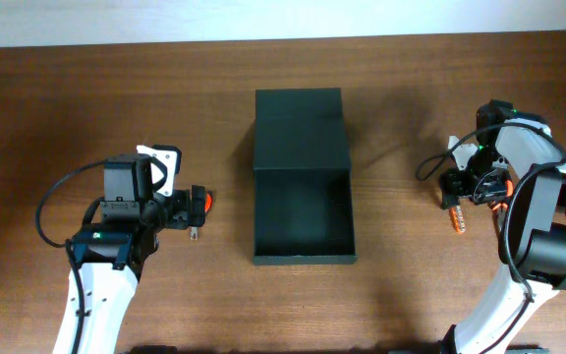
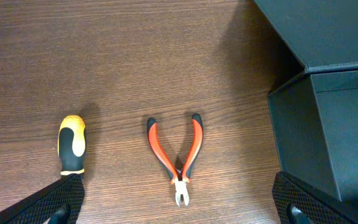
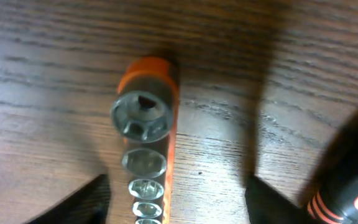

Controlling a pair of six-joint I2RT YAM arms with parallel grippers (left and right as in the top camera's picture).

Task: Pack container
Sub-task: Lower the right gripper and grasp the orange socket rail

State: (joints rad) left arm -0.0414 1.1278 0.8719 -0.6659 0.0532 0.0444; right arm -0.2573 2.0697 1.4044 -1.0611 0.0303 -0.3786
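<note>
My left arm [image 1: 91, 295], lower left, and right arm [image 1: 543, 236], lower right, wear white shells, black joints, looping black cables [image 1: 47, 206].

Left gripper [image 1: 189, 208] hovers over the left half of the table [image 1: 57, 88], jaws wide apart. Right gripper [image 1: 457, 194] points down near the right edge, jaws parted.

matt container [image 1: 301, 211], wood-grain table [image 1: 116, 88]; blurred sockets [image 3: 140, 115] seem polished metal.

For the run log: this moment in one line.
box open, empty | left gripper open over pliers | right gripper open astride socket rail
</note>
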